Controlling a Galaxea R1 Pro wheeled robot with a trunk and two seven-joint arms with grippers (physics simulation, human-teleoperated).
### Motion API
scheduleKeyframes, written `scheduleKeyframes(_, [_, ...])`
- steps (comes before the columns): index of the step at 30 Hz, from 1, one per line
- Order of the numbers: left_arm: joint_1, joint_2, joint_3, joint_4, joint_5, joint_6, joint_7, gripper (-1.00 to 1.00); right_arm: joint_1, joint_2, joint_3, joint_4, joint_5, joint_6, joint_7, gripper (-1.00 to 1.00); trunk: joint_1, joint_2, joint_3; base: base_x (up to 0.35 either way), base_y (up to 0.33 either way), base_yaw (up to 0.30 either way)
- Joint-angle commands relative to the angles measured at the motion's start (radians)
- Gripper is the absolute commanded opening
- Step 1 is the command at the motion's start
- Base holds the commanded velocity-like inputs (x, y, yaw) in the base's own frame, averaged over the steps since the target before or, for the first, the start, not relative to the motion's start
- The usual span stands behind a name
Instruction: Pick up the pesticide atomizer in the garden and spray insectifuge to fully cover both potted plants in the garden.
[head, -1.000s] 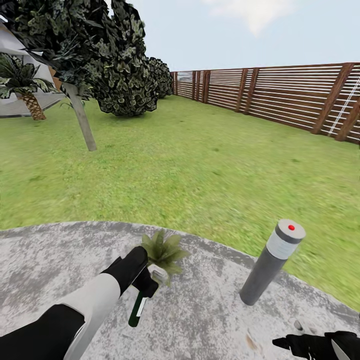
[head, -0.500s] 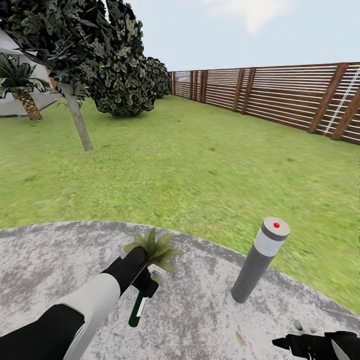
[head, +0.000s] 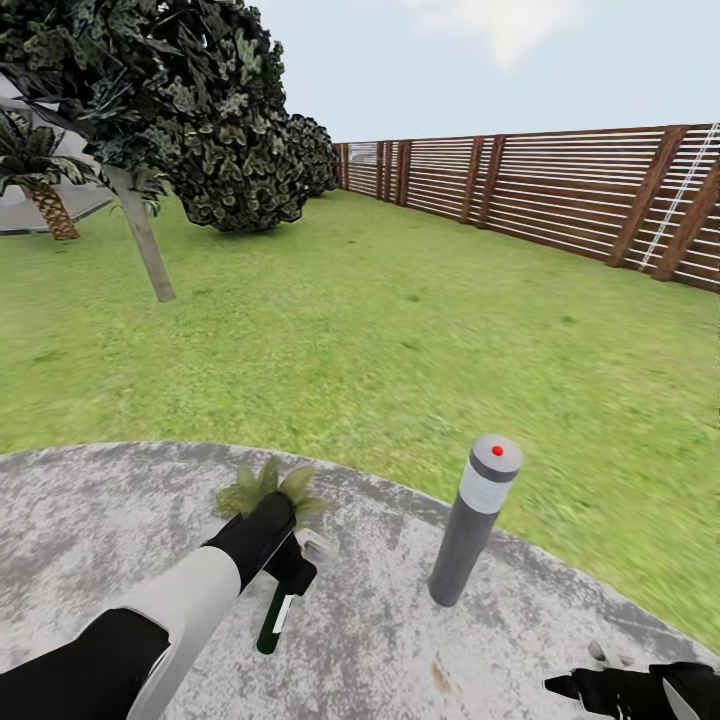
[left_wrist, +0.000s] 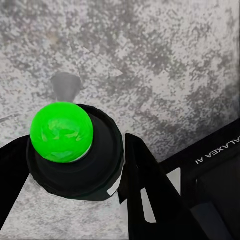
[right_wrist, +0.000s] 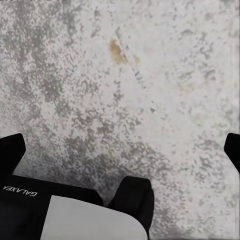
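My left gripper (head: 293, 572) is shut on the pesticide atomizer (head: 272, 620), a slim dark green bottle with a white label band that hangs tilted above the grey paved patio (head: 380, 640). In the left wrist view the atomizer (left_wrist: 61, 131) shows a bright green round top in a black collar, with a black finger (left_wrist: 145, 185) pressed on its side. One potted plant (head: 262, 488), a low rosette of olive-green leaves, sits on the patio just beyond my left hand, which partly covers it. My right gripper (head: 585, 680) hangs low at the near right, open over bare paving (right_wrist: 130, 100).
A grey bollard lamp (head: 470, 520) with a red dot on top stands on the patio right of the plant. Lawn (head: 400, 330) stretches ahead to a brown slatted fence (head: 560, 200). A tree (head: 140, 240), dark bushes (head: 250, 160) and a palm (head: 40, 190) stand at the left.
The whole picture has shifted as the camera turned right: plant and bollard now lie further left in it. Both arms hold the same pose, the atomizer still gripped.
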Motion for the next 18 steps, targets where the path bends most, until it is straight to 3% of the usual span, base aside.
scheduleKeyframes(1, [-0.001,0.0,-0.003,-0.001,-0.01,0.002,-0.01,-1.0,0.0,0.0,-0.008,-0.002,0.001,0.01,0.003,1.0,0.0,0.0,-0.001,0.0,-0.341,0.0])
scheduleKeyframes(6, [-0.001,0.0,-0.003,-0.001,-0.01,0.002,-0.01,-1.0,0.0,0.0,-0.008,-0.001,0.001,0.01,0.002,1.0,0.0,0.0,-0.001,0.0,-0.337,0.0])
scheduleKeyframes(10, [-0.001,0.0,-0.002,0.0,-0.01,0.002,-0.01,-1.0,0.0,0.0,-0.008,-0.001,0.001,0.01,0.002,1.0,0.0,0.0,-0.001,0.0,-0.115,0.0])
scheduleKeyframes(18, [-0.001,0.0,-0.001,-0.001,-0.009,0.0,-0.01,-1.0,0.0,0.0,-0.008,-0.001,0.001,0.01,0.003,1.0,0.0,0.0,-0.001,0.0,0.225,0.0])
